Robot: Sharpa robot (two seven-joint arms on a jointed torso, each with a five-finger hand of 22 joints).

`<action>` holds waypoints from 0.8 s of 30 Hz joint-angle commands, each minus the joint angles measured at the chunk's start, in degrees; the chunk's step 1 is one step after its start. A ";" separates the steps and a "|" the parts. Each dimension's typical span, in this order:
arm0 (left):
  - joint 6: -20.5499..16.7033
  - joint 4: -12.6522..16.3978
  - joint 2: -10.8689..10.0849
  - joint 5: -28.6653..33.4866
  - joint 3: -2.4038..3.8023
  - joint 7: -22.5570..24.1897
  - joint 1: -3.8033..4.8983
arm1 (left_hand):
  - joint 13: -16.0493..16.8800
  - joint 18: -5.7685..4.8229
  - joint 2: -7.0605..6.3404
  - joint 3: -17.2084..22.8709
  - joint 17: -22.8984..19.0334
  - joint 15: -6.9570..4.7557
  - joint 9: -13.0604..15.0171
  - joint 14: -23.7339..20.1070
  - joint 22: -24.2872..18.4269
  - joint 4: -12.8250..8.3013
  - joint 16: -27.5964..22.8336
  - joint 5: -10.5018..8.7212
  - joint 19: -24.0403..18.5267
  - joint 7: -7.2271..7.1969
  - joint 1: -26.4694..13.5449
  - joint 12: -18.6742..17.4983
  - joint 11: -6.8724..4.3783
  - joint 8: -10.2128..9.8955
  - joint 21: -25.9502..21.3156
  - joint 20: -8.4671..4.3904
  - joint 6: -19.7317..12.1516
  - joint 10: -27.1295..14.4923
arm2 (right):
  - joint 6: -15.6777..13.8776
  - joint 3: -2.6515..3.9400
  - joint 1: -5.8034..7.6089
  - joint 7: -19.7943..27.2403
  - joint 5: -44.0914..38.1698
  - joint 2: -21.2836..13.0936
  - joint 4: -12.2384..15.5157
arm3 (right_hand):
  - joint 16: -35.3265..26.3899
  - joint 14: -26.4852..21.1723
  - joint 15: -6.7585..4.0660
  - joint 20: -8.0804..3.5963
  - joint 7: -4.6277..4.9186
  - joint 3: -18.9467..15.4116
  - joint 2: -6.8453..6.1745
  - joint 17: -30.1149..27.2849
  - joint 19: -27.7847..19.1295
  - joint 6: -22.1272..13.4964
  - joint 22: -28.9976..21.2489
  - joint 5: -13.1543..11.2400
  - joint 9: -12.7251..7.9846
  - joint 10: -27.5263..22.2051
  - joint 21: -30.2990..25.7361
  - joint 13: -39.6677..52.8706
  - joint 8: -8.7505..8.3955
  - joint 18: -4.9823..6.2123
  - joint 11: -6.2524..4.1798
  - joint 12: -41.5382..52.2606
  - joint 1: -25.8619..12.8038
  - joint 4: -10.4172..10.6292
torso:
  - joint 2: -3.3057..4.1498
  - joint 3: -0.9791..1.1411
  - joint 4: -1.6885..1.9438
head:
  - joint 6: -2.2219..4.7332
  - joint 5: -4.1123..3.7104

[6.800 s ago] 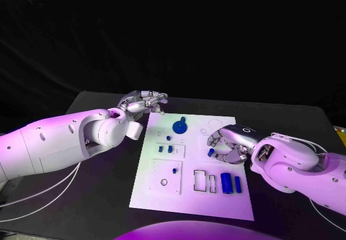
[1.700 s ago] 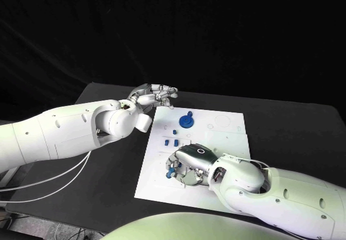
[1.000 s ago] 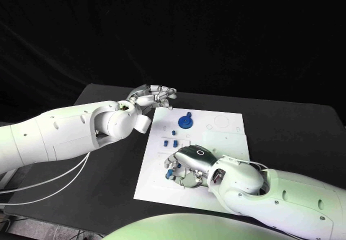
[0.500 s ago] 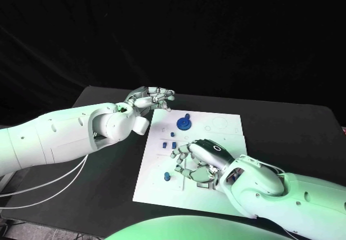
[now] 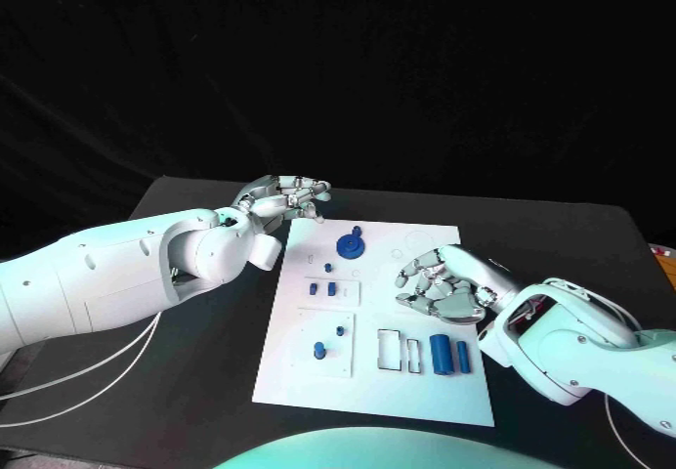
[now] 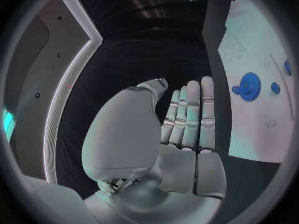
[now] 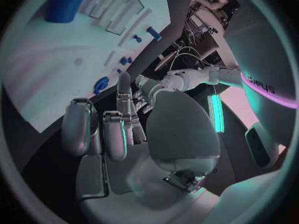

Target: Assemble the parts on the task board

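Task board [image 5: 369, 396] lies flat on the black bench [image 5: 184, 322], between the two arms.

Right hand [image 5: 448, 284] hovers above the board's right-hand part, fingers [image 5: 423, 262] spread and loosely curled, nothing in them. Two blue cylinders [image 5: 451, 355] lie side by side on the board just nearer the robot than these fingers, apart from them. A small blue peg [image 5: 318, 350] stands in the square recess well to the left of the right hand; blue pegs [image 5: 322, 289] sit between the fingers and the left arm.

Left hand [image 5: 283, 198] is held off the board's far left corner, over the bench, fingers [image 6: 190, 115] straight and pressed together in the left wrist view, holding nothing. The blue gear [image 5: 351, 244] sits on the board near these fingers, between the two hands, untouched; it also shows in the left wrist view [image 6: 249, 93].
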 commanded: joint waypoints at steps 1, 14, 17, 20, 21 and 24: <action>0.87 0.23 -0.04 -0.38 0.00 0.41 0.02 | 0.10 0.67 0.03 0.43 -0.08 0.07 0.11 -0.48 -0.08 -0.01 -0.11 0.19 -0.09 0.14 0.56 0.31 0.10 0.10 -0.25 0.15 -0.31 -0.45 | 5.87 -0.18 0.22 -4.81 6.04 -2.76 0.79 | 0.42 4.19 -0.42 -0.21 -0.42 -2.02 0.19 5.18 0.71 -0.98 7.81 0.23 2.47 -2.81 1.31 9.59 1.68 -1.08 -0.49 8.14 -0.16 1.56 | -0.10 -0.02 -0.18 | -0.02 -1.62; 1.18 0.64 -0.05 -1.20 -0.15 0.80 0.00 | 0.10 0.67 -0.03 0.39 -0.08 0.08 0.12 -0.49 -0.08 0.02 -0.10 0.17 -0.08 0.13 0.50 0.35 0.11 0.12 -0.27 0.16 -0.31 -0.47 | 8.91 -1.26 -1.17 -15.16 -2.60 -10.76 4.53 | 1.15 4.50 -0.28 -0.04 -0.38 -8.75 -0.55 6.85 1.58 -3.54 9.29 1.55 6.21 -3.65 3.24 29.82 3.44 -1.50 0.08 25.23 -1.81 7.40 | -0.52 -0.20 -0.60 | -0.62 -5.31; 1.23 0.71 -0.06 -1.21 -0.16 0.89 -0.01 | 0.10 0.66 -0.05 0.37 -0.09 0.09 0.12 -0.50 -0.08 0.04 -0.10 0.16 -0.09 0.13 0.46 0.36 0.12 0.13 -0.28 0.16 -0.31 -0.49 | 8.56 -1.46 -2.10 -17.05 -5.03 -11.09 5.17 | 1.22 4.52 -0.27 -0.03 -0.39 -9.92 -0.55 7.01 1.62 -3.73 9.37 1.42 6.44 -3.68 3.30 30.64 3.51 -1.52 0.09 25.77 -2.48 7.45 | -0.63 -0.23 -0.70 | -0.87 -5.66; 1.25 0.76 -0.08 -1.22 -0.16 0.94 -0.02 | 0.10 0.66 -0.05 0.37 -0.09 0.09 0.12 -0.50 -0.08 0.04 -0.10 0.16 -0.09 0.13 0.46 0.36 0.12 0.13 -0.28 0.16 -0.31 -0.49 | 8.19 -1.56 -2.75 -18.23 -6.58 -10.90 5.45 | 1.27 4.55 -0.27 -0.02 -0.40 -10.85 -0.47 7.14 1.70 -3.88 9.48 1.20 6.59 -3.30 3.46 31.92 3.55 -1.56 0.09 26.93 -2.95 7.47 | -0.65 -0.28 -0.71 | -0.87 -5.81; 1.27 0.77 -0.09 -1.22 -0.17 0.97 -0.03 | 0.10 0.66 -0.05 0.37 -0.09 0.09 0.12 -0.50 -0.08 0.04 -0.10 0.16 -0.09 0.13 0.46 0.36 0.12 0.13 -0.28 0.16 -0.31 -0.49 | 8.00 -1.60 -3.02 -18.68 -7.21 -10.71 5.51 | 1.30 4.56 -0.26 -0.02 -0.40 -11.12 -0.44 7.21 1.71 -3.93 9.49 1.12 6.63 -3.12 3.47 32.42 3.56 -1.56 0.09 27.41 -3.05 7.47 | -0.63 -0.29 -0.67 | -0.84 -5.90; 1.30 0.84 -0.14 -1.23 -0.17 1.00 -0.04 | 0.10 0.66 -0.05 0.37 -0.09 0.09 0.12 -0.50 -0.08 0.04 -0.10 0.16 -0.09 0.13 0.46 0.36 0.12 0.13 -0.28 0.16 -0.31 -0.49 | 7.27 -1.66 -3.68 -19.64 -8.98 -9.99 5.62 | 1.33 4.57 -0.27 -0.02 -0.42 -11.72 -0.32 7.28 1.71 -3.94 9.52 0.88 6.76 -2.82 3.45 33.35 3.64 -1.56 0.08 28.29 -3.19 7.45 | -0.60 -0.30 -0.62 | -0.89 -5.95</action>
